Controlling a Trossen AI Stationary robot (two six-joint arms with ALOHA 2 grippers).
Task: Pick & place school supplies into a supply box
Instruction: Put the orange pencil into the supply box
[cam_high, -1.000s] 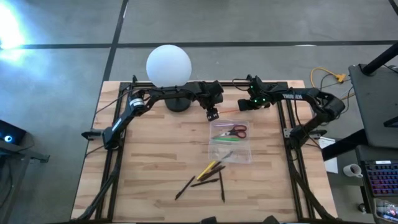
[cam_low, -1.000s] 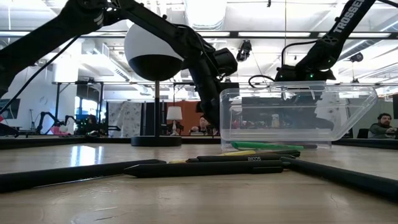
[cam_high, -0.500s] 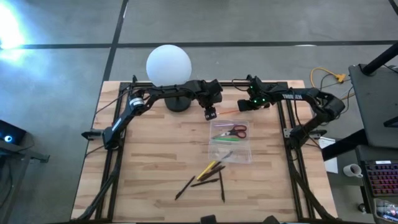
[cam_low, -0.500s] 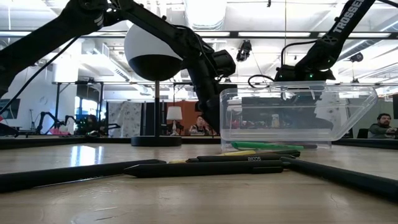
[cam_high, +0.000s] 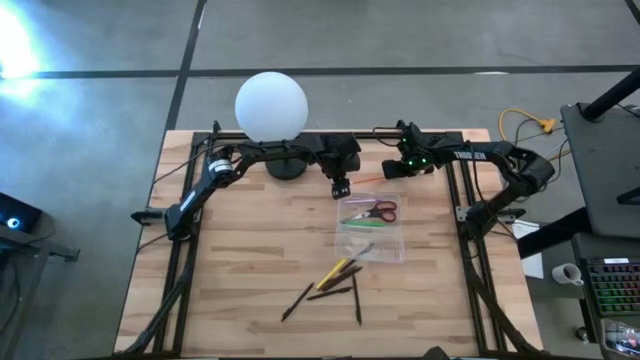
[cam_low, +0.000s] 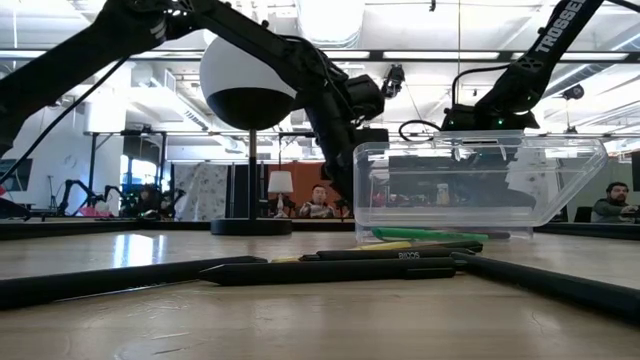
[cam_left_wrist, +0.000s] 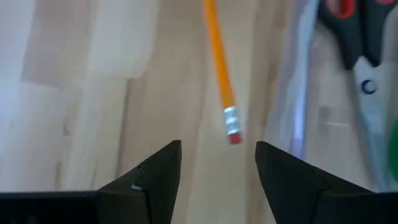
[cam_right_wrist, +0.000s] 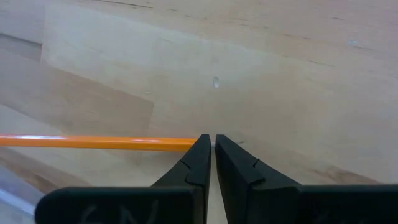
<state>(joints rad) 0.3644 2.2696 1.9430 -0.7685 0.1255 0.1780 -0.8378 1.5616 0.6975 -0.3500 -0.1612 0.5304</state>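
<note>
A: From above?
B: The left claw (cam_high: 341, 187) hangs near the desk's (cam_high: 230, 270) far edge, just beside the supply box (cam_high: 371, 228), which holds red-handled scissors (cam_high: 378, 210) and a green marker (cam_high: 357, 224). The right claw (cam_high: 392, 160) sits at the far edge.

A: Low view?
B: Dark pens (cam_low: 330, 268) lie in front of the box (clear plastic).

A: Left wrist?
B: Fingers (cam_left_wrist: 158, 177) spread over an orange pencil's (cam_left_wrist: 220, 59) eraser end.

A: Right wrist?
B: Fingers (cam_right_wrist: 198, 163) pressed together, the pencil just beside their tips.
</note>
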